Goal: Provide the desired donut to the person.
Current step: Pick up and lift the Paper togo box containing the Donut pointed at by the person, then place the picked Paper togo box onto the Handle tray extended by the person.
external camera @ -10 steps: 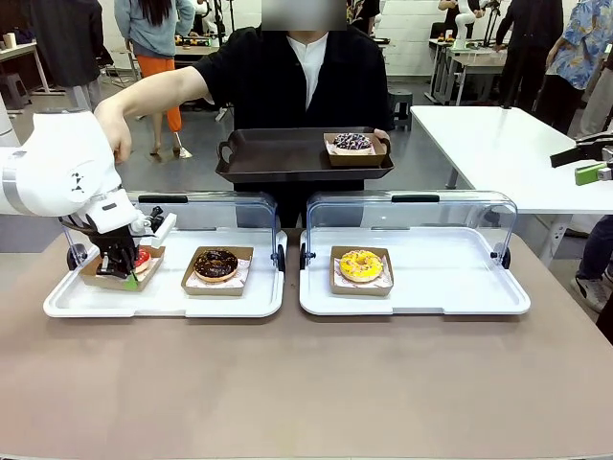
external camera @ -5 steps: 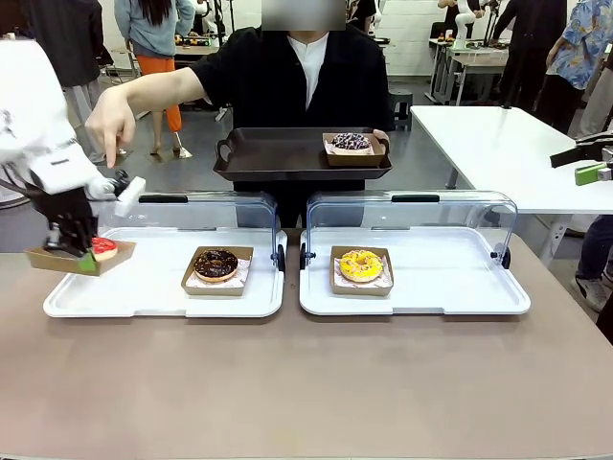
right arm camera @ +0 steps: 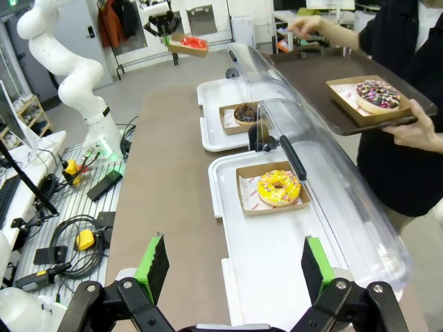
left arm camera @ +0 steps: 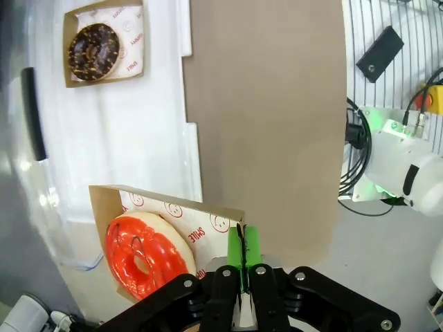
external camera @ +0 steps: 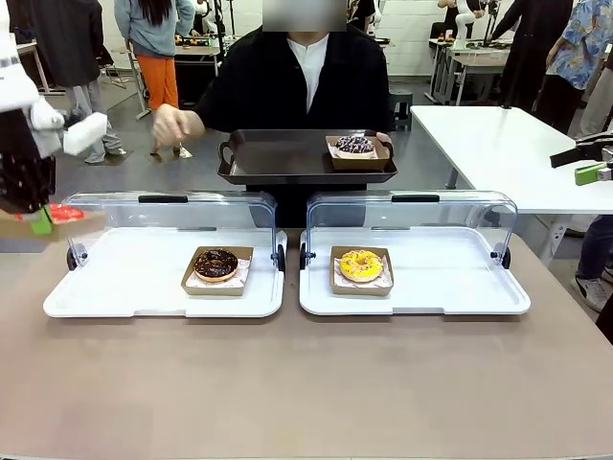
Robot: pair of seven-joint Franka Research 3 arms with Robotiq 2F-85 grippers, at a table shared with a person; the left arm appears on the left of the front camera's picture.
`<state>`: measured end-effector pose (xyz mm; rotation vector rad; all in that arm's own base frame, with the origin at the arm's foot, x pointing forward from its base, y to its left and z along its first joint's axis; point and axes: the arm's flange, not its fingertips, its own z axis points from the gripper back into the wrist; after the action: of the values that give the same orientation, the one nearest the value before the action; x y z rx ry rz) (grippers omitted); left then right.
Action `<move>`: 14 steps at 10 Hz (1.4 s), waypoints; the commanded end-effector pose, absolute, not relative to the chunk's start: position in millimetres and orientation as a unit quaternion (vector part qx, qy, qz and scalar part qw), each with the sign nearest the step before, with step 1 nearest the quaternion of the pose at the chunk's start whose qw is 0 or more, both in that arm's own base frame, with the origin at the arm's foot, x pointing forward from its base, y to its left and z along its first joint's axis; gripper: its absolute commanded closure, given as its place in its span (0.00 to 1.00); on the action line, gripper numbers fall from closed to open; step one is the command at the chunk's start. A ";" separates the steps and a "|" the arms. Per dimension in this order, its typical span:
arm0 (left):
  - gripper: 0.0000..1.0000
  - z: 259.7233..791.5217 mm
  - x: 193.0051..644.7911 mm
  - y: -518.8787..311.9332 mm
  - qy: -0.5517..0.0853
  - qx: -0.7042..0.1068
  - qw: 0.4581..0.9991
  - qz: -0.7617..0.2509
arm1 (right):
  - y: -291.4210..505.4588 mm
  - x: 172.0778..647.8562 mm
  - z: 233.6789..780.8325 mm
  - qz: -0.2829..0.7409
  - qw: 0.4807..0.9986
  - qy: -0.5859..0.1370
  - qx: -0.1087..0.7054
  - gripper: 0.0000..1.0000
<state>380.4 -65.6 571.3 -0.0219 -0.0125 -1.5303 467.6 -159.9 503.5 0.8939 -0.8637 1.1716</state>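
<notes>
My left gripper [external camera: 40,222] hangs in the air at the far left, above and left of the left white tray [external camera: 124,297]. It is shut on the rim of a cardboard box [left arm camera: 173,211] holding a red-glazed donut [left arm camera: 142,252] [external camera: 65,213]. The person [external camera: 287,86] stands across the table holding a dark serving tray [external camera: 287,158]. On it sits a boxed dark sprinkled donut [external camera: 354,145]. Their other hand [external camera: 170,123] is near the tray's left handle. My right gripper [right arm camera: 232,259] is open and holds nothing, back from the right white tray [right arm camera: 277,242].
A chocolate donut [external camera: 216,264] sits in its box on the left white tray, and a yellow donut [external camera: 361,265] on the right white tray [external camera: 460,287]. Clear hinged covers [external camera: 412,216] stand open behind both trays. The brown table [external camera: 306,383] in front is bare.
My left gripper lifted the red donut's box off the left white tray and carried it up and to the left. The person's outstretched pointing hand drew back toward their tray.
</notes>
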 end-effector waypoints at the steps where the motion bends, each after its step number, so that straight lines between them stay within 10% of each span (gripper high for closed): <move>1: 1.00 594.9 396.6 -79.2 -0.021 -0.013 0.743 -0.669 | -160.0 467.0 504.3 0.517 0.657 -0.383 0.394 0.00; 14: 1.00 618.6 406.7 -84.2 -0.029 -0.006 0.746 -0.666 | -160.0 467.0 504.3 0.517 0.657 -0.383 0.394 0.00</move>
<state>406.1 -84.0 616.7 -0.0226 -0.0513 -1.4564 467.6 -160.0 503.5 0.8938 -0.8637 1.1716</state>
